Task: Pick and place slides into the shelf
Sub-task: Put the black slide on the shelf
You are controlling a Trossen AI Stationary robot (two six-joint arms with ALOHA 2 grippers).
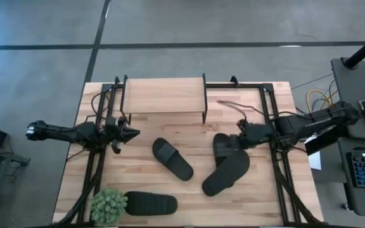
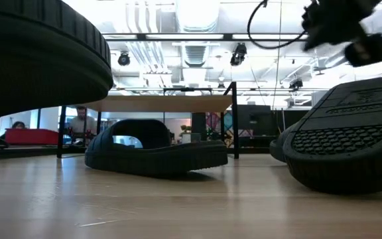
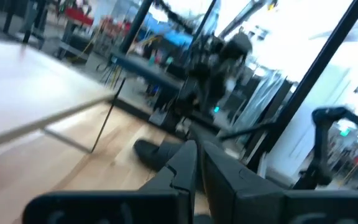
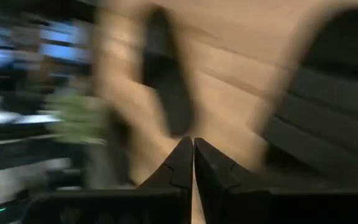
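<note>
The shelf [image 1: 163, 95] stands at the table's far edge, a light wood board on black legs, also in the low view [image 2: 164, 103]. Four black slides lie on the table: one in the middle [image 1: 172, 158] [image 2: 154, 149], two touching at the right [image 1: 222, 147] [image 1: 227, 172], and one by the near edge [image 1: 151, 204]. In the low view the right slide [image 2: 350, 146] shows its tread. My left gripper [image 1: 132, 133] [image 3: 197, 155] is shut, left of the middle slide. My right gripper [image 1: 236, 140] [image 4: 193, 149] is shut and raised over the right pair [image 2: 337, 26].
A small green potted plant [image 1: 109, 204] stands at the near left corner beside the near slide. Black frame bars [image 1: 94, 171] [image 1: 281, 171] run along the table's left and right sides. Bare wood [image 1: 189, 130] lies between the shelf and the slides.
</note>
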